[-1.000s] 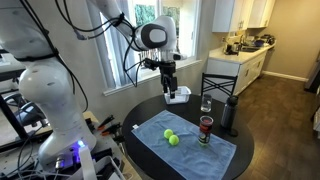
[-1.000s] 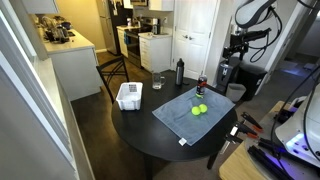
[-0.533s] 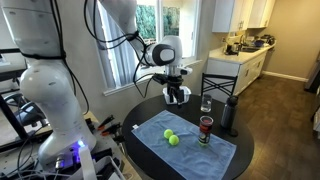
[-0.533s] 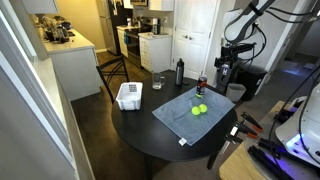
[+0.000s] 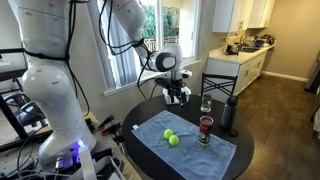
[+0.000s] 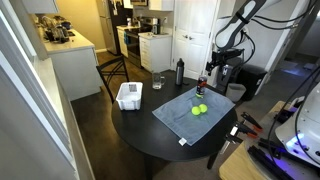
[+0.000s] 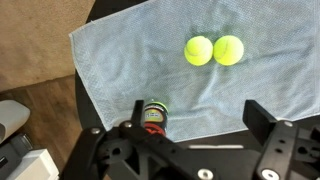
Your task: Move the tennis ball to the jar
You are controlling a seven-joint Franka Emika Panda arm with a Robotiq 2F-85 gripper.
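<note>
Two yellow-green tennis balls lie side by side on a light blue towel on the round black table, seen in both exterior views and in the wrist view. A jar with a red and black label stands upright on the towel's edge. My gripper is open and empty, hovering above the table. In the wrist view the jar sits by one finger and the balls lie further off.
A white basket stands on the table, partly hidden behind the gripper in an exterior view. A drinking glass and a black bottle stand near the table's edge. A chair stands close behind.
My arm has swung and lowered toward the table, bringing the open gripper closer to the towel and jar. The balls and jar have not moved.
</note>
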